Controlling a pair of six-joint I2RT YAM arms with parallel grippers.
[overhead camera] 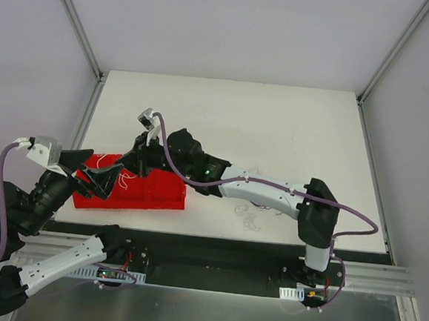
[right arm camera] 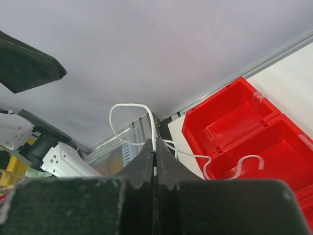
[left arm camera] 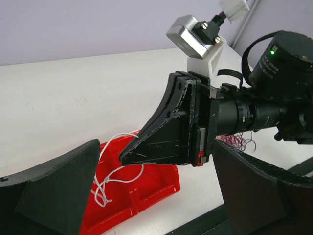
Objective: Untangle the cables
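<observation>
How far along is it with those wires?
Nothing looks finished yet. The right gripper is shut on a white cable that trails into the red bin in loops; the left gripper hangs open and empty beside it. Pulling the loops apart remains.

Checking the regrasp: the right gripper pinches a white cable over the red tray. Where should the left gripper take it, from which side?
Probably the free strand of the white cable just below the shut right gripper, above the red tray. Bring the open left gripper in from the left, jaws straddling it: there the strand hangs clear, while lower it bunches into a knot.
</observation>
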